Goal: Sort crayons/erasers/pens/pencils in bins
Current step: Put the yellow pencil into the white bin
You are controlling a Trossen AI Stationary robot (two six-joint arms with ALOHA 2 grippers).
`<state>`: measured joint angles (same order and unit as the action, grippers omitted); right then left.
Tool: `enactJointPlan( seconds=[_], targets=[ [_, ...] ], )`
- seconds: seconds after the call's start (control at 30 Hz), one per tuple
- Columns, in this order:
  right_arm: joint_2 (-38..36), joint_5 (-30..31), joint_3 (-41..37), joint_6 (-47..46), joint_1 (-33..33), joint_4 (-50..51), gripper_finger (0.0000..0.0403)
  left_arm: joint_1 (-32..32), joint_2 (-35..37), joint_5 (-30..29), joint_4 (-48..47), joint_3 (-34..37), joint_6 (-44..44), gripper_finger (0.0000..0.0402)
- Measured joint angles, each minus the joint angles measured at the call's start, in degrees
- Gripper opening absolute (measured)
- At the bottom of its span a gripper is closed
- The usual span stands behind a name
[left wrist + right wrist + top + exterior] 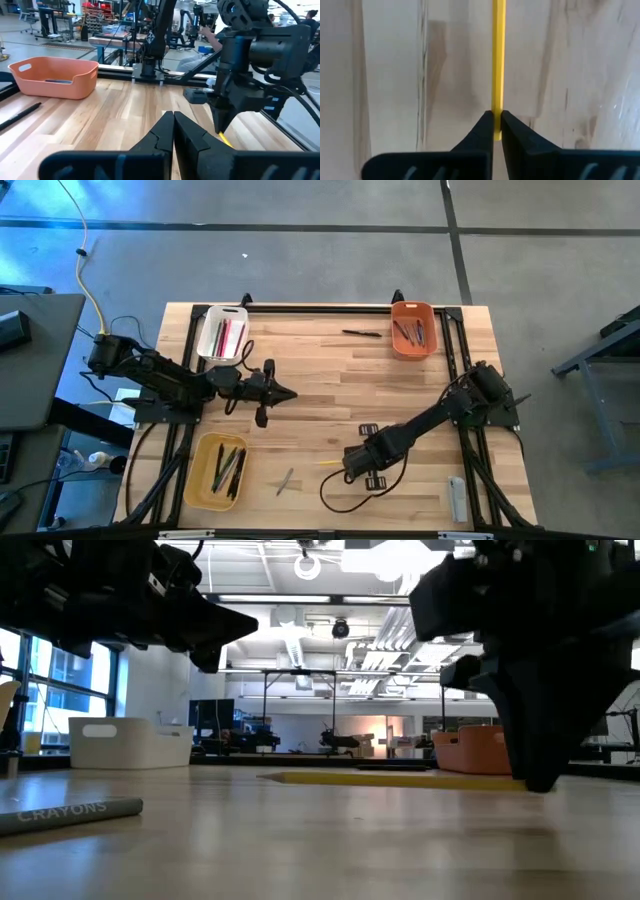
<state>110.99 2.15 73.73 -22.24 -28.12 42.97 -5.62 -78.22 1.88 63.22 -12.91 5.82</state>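
The right wrist view showed the right gripper (497, 121) pinching the slim yellow pencil (498, 55); the left gripper (173, 122) was closed, empty.

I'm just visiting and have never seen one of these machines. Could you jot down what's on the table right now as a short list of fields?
Right pincer: down at the table, closed on the end of the yellow pencil
Left pincer: closed, empty, raised above mid-table
White bin: far left, holds red and pink sticks
Orange bin: far right, holds dark sticks
Yellow bin: near left, holds dark and green sticks
Loose: black pen beside orange bin; grey crayon near yellow bin
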Motion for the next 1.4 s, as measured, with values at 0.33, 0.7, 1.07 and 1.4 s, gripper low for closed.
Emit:
enactJointPlan(
  seconds=[0.33, 0.7, 1.07, 1.4],
  targets=[
    [-11.37, 4.80, -20.12, -6.91, 2.02, -26.60, 0.0003, -1.79, 0.86, 0.34, -0.06, -0.02, 0.00, 0.0000],
    [-23.47, 22.11, -45.69, -9.82, 3.83, -75.85, 0.0003, -4.28, 1.68, 3.22, 0.26, -0.07, 5.31, 0.0000],
    [-23.14, 24.77, -43.63, 1.89, 10.77, -89.79, 0.0006, -0.49, 0.07, 8.03, -0.96, -9.00, 11.76, 0.0055],
    [-23.14, 24.14, -39.93, 4.78, 10.48, -89.78, 0.0007, 1.11, -6.71, 2.69, -2.91, -17.26, 10.53, 0.0156]
  ],
)
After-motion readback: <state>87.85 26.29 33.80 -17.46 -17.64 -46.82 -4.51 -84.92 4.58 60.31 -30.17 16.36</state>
